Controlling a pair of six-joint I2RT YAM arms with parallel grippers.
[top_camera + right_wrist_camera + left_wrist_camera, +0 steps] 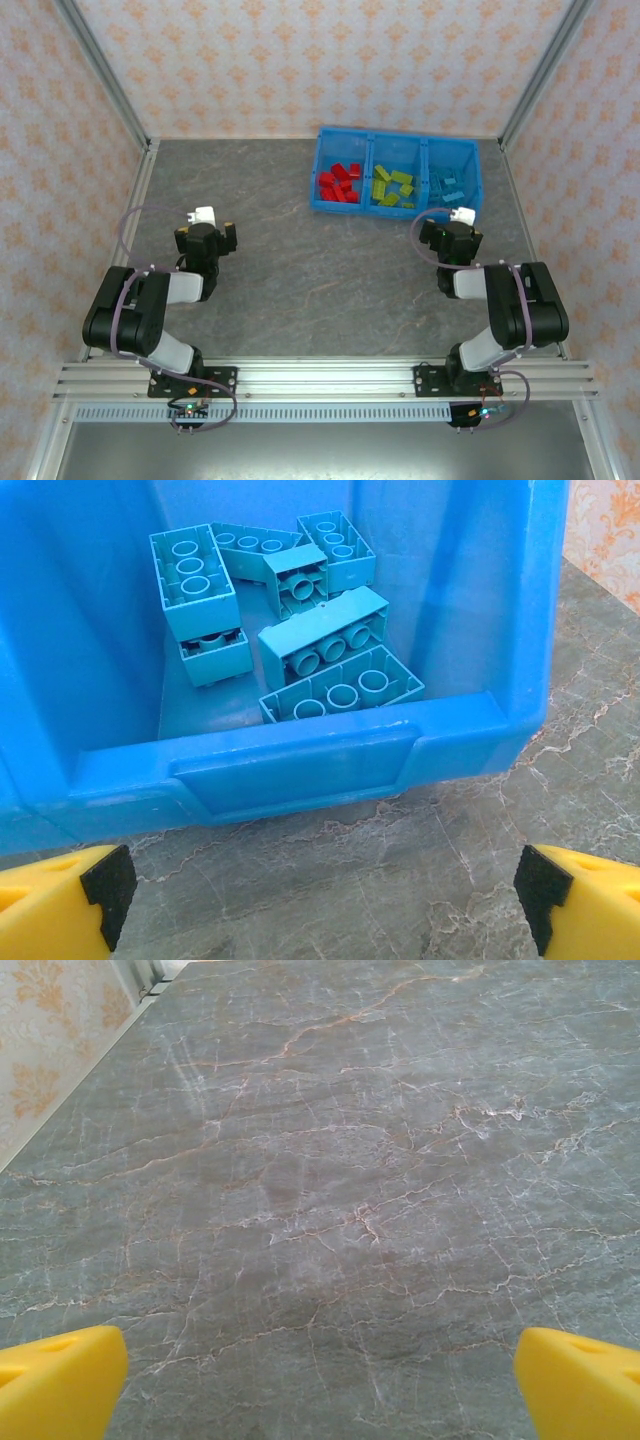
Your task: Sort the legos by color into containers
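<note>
Top view: the bin (370,209) sits at 1 o'clock on the tabletop (300,270), with red legos (340,184) in its left compartment, green legos (393,186) in the middle and light blue legos (447,186) on the right.

Left wrist view: the left claw (320,1390) gapes wide over bare tabletop (gripping nothing).

Right wrist view: the right claw (325,900) is spread wide and empty, with the bin's right compartment at 12 o'clock.

Lab test cell, aluminium frame (100,72), wallpapered panels (320,60), marble-patterned tabletop (300,270)
</note>
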